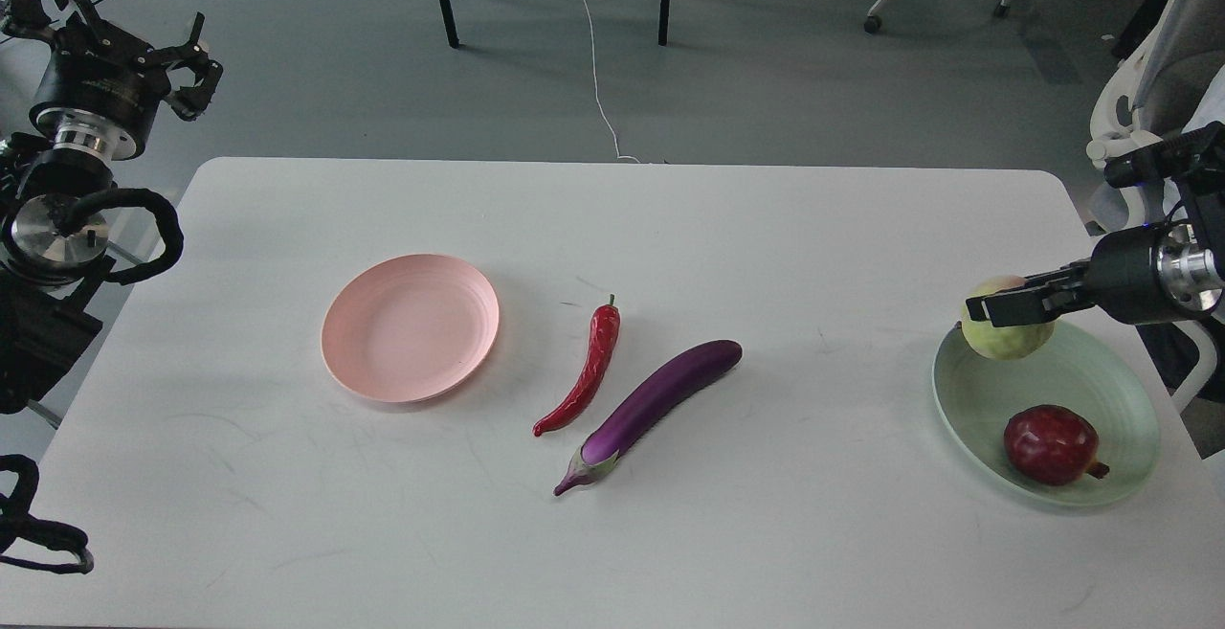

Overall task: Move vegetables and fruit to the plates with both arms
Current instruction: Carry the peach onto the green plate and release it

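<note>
My right gripper [1000, 308] is shut on the yellow-green fruit [1003, 337] and holds it over the far left rim of the mint green plate [967, 409]. The dark red fruit [1051, 444] lies in that plate. The red chili pepper [586, 370] and the purple eggplant [651, 409] lie side by side on the table's middle. The pale pink plate [411, 326] sits empty to their left. My left gripper [110, 7] is raised beyond the table's far left corner, open and empty.
The white table [612, 533] has bare surface along the front and back. Beyond it are table legs, a white cable on the floor and chair bases. A white chair [1139, 112] stands at the right edge.
</note>
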